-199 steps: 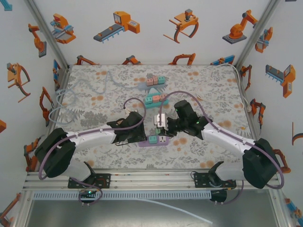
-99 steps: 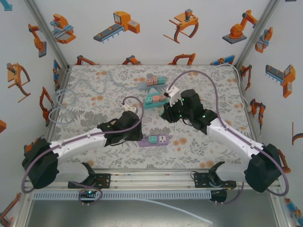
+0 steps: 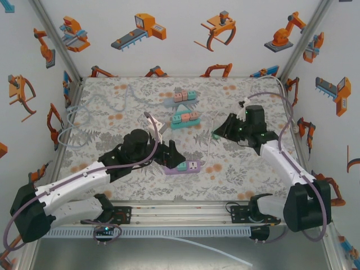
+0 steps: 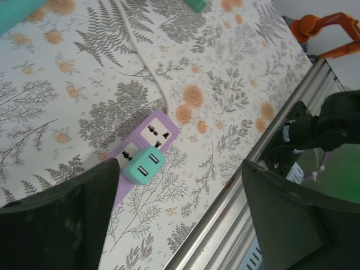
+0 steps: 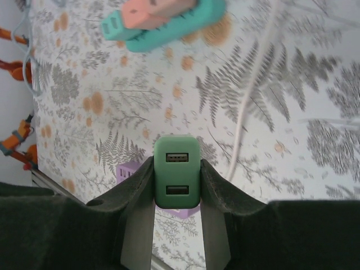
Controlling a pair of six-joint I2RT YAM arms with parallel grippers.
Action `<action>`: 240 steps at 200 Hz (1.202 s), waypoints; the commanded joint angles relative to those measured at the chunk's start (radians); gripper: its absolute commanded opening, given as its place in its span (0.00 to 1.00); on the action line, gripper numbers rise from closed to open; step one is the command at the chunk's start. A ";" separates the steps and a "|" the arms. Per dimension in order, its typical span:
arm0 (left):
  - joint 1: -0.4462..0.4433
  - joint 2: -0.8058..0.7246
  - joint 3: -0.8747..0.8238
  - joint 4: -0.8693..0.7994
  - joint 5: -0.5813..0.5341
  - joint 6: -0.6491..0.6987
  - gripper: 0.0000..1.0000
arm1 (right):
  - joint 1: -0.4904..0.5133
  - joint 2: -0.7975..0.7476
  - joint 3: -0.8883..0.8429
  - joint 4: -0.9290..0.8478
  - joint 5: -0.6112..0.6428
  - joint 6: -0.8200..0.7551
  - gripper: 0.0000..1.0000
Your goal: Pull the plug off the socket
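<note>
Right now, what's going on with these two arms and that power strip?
The right claw is clamped on a green plug, held in the air, away from the purple power strip. The left claw hangs open by the strip, where a teal plug sits plugged in beside an empty socket.

— Right side, findings?
— The right tool point(image 3: 220, 133) has withdrawn from above the purple strip point(image 3: 194, 166) to the right rear of the tabletop, carrying the green plug point(image 5: 176, 180) with it.
— Left side?
— The left tool point(image 3: 170, 152) has lifted off the strip's left end, and its arm has swung out leftward.
</note>
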 commanded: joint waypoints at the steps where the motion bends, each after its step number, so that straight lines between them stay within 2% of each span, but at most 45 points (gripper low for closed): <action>1: -0.008 -0.025 -0.024 0.085 0.087 0.041 0.90 | -0.050 -0.024 -0.083 0.064 -0.026 0.120 0.03; 30: -0.008 -0.037 -0.025 0.075 0.081 0.059 1.00 | -0.075 0.017 -0.153 0.156 -0.048 0.133 0.04; 39: -0.008 -0.036 -0.025 0.069 0.073 0.063 0.97 | -0.075 0.034 -0.169 0.188 -0.063 0.138 0.05; 94: -0.008 -0.027 -0.029 0.053 0.037 0.063 0.97 | -0.075 0.129 -0.251 0.321 -0.062 0.166 0.15; 164: -0.008 -0.020 -0.022 -0.008 -0.053 0.053 0.97 | -0.075 0.190 -0.293 0.346 -0.068 0.163 0.28; 240: -0.009 -0.026 -0.017 -0.020 -0.090 0.065 0.97 | -0.075 0.132 -0.314 0.255 0.016 0.121 0.45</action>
